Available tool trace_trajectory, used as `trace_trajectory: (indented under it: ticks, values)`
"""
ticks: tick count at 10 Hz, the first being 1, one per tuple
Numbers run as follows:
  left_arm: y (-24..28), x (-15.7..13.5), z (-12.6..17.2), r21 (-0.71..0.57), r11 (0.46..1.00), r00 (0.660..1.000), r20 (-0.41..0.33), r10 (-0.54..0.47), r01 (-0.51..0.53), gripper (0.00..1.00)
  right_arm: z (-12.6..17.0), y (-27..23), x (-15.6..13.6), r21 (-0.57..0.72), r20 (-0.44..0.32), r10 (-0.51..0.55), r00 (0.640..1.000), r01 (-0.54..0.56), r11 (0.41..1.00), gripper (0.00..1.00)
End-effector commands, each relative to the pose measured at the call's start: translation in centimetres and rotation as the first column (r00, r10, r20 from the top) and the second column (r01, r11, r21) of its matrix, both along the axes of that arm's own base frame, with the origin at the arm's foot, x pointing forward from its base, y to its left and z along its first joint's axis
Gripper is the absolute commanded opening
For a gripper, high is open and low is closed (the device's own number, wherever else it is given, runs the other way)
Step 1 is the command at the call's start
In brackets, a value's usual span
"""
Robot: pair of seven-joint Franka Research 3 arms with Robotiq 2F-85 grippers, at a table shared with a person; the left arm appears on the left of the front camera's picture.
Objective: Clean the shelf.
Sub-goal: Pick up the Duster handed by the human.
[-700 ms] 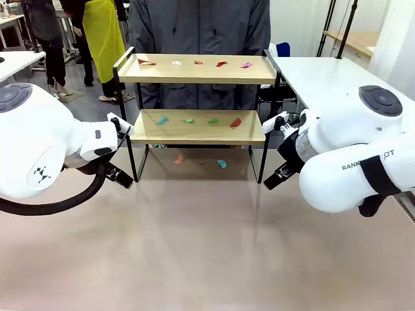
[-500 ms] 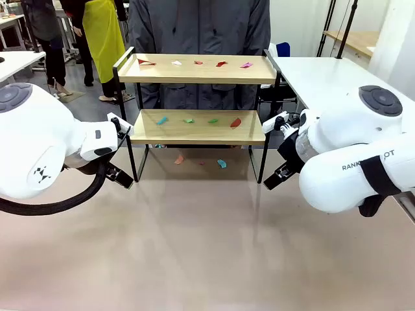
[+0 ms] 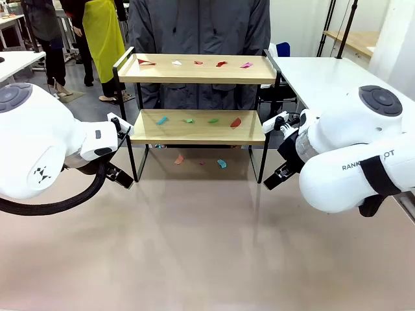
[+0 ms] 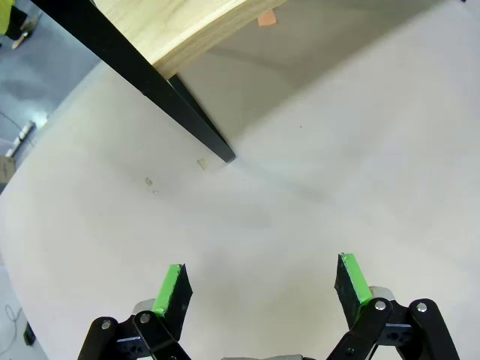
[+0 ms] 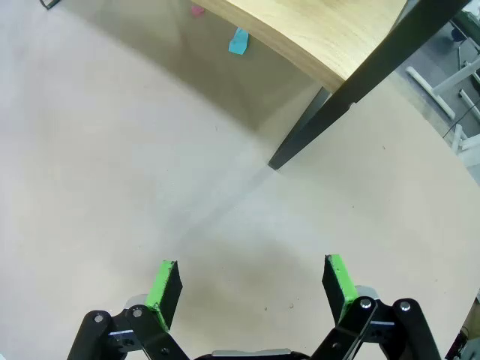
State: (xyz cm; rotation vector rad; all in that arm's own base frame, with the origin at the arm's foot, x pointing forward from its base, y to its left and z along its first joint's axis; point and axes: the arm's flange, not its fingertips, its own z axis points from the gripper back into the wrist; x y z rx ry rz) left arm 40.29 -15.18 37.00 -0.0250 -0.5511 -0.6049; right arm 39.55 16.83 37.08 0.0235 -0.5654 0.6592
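Shelf: the shelf stands on the tan table, a person standing close behind it; both light boards sit level in the black frame.
Top board: small paper scraps lie in a loose row along it, red, white and pink.
Lower board: four more scraps, blue, green and red, spread out along its length.
Under the shelf: an orange scrap and a teal scrap lie on the table between the legs.
Left gripper: the left gripper hangs low just outside the shelf's left front leg, green pads spread wide, nothing between them.
Right gripper: the right gripper mirrors it beside the shelf's right front leg, jaws likewise wide apart and empty.
Why so placed: probably a ready stance, one arm flanking each end so either can reach its half of the boards.
Progress: no scrap looks cleared; the cleaning seems not yet begun.
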Motion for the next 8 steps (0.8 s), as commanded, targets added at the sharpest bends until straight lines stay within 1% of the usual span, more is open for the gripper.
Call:
trace_trajectory:
  ticks: [1,2,3,4,5,6,7,8]
  values:
    - [0.0,0.0,0.0,0.0,1.0,1.0,0.0,0.0,0.0,1.0,0.0,0.0,0.0,0.001,0.0,-0.001,1.0,0.001,1.0,1.0]
    - [0.0,0.0,0.0,0.0,1.0,1.0,0.0,0.0,0.0,1.0,0.0,0.0,0.0,0.0,0.0,0.0,1.0,0.0,1.0,1.0]
    - [0.5,0.6,2.2,-0.058,0.998,0.999,-0.011,-0.034,0.033,1.0,2.7,0.3,1.6,0.031,0.025,-0.004,1.0,0.004,1.0,1.0]
    - [0.8,0.7,5.0,-0.082,0.996,0.999,0.037,-0.025,0.028,1.0,5.7,-0.2,2.8,0.081,0.025,0.003,1.0,-0.005,0.997,1.0]
    - [1.8,1.1,8.2,-0.115,0.991,0.997,0.03,-0.065,0.068,1.0,8.9,-1.2,3.6,0.118,0.049,-0.014,0.999,0.008,0.993,1.0]
    - [3.0,1.5,10.8,-0.144,0.983,0.993,0.017,-0.114,0.115,1.0,11.4,-2.6,3.7,0.14,0.074,-0.034,0.997,0.023,0.99,1.0]
    - [4.6,2.1,12.8,-0.163,0.97,0.983,0.008,-0.183,0.182,1.0,13.3,-4.4,3.6,0.172,0.098,-0.035,0.995,0.018,0.985,1.0]
    - [6.6,3.0,14.6,-0.187,0.948,0.965,-0.001,-0.261,0.256,1.0,15.0,-6.9,3.8,0.21,0.104,-0.017,0.994,-0.005,0.978,1.0]
